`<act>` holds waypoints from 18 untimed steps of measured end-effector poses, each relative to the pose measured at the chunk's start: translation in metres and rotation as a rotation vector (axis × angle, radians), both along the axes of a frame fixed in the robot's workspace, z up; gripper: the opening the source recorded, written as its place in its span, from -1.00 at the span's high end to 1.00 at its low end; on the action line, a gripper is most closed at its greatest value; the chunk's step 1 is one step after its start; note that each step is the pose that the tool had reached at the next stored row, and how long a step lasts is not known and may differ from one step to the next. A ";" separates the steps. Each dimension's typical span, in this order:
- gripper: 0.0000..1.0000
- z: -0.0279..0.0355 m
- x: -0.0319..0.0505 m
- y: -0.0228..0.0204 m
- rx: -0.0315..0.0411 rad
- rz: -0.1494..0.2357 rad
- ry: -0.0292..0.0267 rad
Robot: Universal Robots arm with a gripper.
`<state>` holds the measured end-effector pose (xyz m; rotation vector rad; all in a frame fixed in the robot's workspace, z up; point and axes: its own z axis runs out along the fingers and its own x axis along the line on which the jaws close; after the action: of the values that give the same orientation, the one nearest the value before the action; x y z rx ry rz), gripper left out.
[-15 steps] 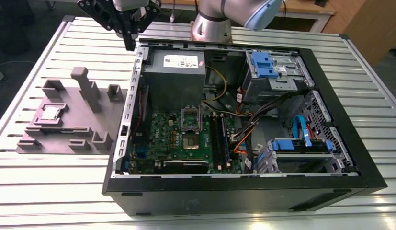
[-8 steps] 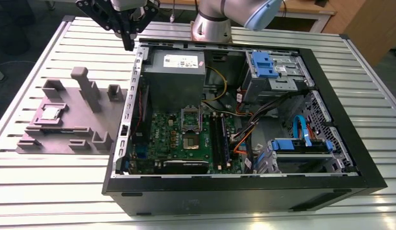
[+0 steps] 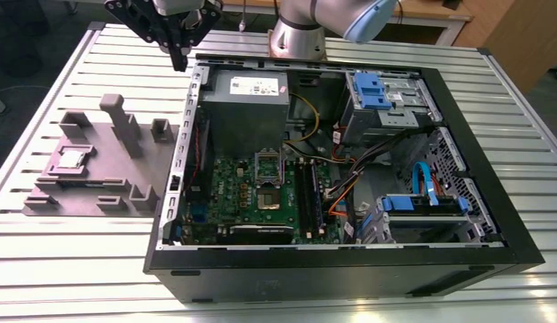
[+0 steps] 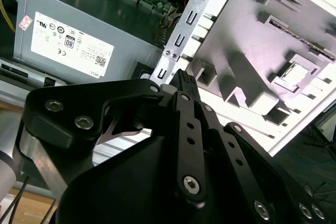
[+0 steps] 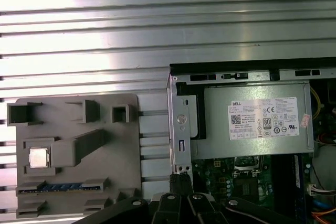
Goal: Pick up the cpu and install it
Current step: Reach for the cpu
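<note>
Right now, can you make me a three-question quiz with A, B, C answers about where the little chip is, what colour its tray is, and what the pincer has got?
1. Where is the cpu?
A in the tray
B inside the computer case
C on the bare table
2. What colour is the tray?
A green
B purple-grey
C red
3. The pincer is:
A holding the cpu
B empty
C holding the tray

Answers:
1 A, the cpu lies in a pocket of the tray.
2 B, the tray looks purple-grey in the exterior view.
3 B, the pincer hangs shut with nothing in it.
</note>
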<state>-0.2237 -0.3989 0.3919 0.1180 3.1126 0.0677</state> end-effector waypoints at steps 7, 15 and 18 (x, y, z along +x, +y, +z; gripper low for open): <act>0.79 -0.0001 -0.0019 0.0000 0.0000 0.000 0.0000; 0.79 -0.0002 -0.0044 0.0000 0.0000 0.000 0.0000; 0.79 -0.0002 -0.0052 0.0000 0.0000 0.000 0.0000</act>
<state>-0.2290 -0.3989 0.3917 0.1180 3.1127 0.0677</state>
